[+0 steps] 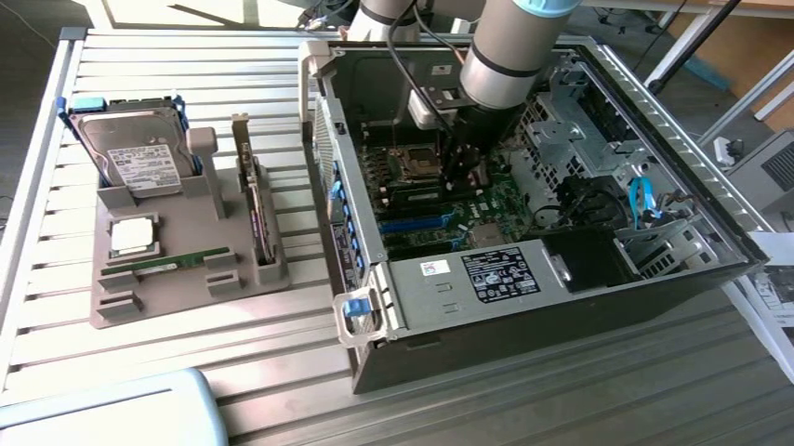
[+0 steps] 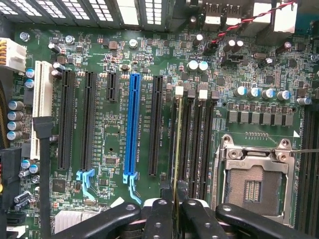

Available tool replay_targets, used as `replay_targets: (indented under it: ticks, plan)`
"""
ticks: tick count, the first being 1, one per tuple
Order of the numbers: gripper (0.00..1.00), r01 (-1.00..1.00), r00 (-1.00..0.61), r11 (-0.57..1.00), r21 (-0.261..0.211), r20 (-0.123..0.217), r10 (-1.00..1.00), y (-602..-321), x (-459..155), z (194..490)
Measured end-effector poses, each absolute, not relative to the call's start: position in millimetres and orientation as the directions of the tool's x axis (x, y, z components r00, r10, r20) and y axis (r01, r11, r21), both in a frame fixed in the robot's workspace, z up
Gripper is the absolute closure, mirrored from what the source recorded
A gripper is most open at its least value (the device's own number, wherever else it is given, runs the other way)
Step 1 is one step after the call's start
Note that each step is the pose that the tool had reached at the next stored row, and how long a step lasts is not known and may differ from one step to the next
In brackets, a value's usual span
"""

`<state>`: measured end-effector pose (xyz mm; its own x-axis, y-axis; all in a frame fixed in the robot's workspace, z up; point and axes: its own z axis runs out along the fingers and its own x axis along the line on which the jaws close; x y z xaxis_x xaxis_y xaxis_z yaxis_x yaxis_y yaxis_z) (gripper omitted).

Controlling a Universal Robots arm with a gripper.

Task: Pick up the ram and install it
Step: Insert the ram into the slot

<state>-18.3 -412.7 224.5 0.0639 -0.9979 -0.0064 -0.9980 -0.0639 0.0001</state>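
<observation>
The ram (image 2: 176,144) shows edge-on as a thin green strip standing upright in the outermost of the black memory slots (image 2: 197,144), beside the empty processor socket (image 2: 254,179). My gripper (image 2: 175,209) straddles its near end, a black finger (image 2: 158,216) pressed close on each side, shut on the stick. In the exterior view my gripper (image 1: 467,177) reaches down into the open computer case (image 1: 372,307), over the motherboard (image 1: 490,209).
On the exterior view's left, a grey fixture (image 1: 186,232) holds a hard drive (image 1: 137,153), a silver processor chip (image 1: 134,237), another green stick (image 1: 167,263) lying flat and an upright expansion card (image 1: 255,209). Expansion slots, one blue (image 2: 133,124), and cables crowd the board.
</observation>
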Motion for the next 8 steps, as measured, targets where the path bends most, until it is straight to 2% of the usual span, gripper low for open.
replay_targets:
  ticks: [1,2,3,8]
  plan:
    - [0.79,-0.998,0.064,-0.064,0.0,-0.006,-0.998,-412.7,-18.4,224.6]
    - [0.79,-0.998,0.064,-0.064,0.001,-0.006,-0.998,-412.8,-18.4,224.6]
    - [0.73,-0.998,0.064,-0.064,0.001,-0.006,-0.998,-412.8,-18.5,224.7]
    - [0.73,-0.998,0.063,-0.063,0.001,-0.006,-0.998,-412.6,-18.1,227.8]
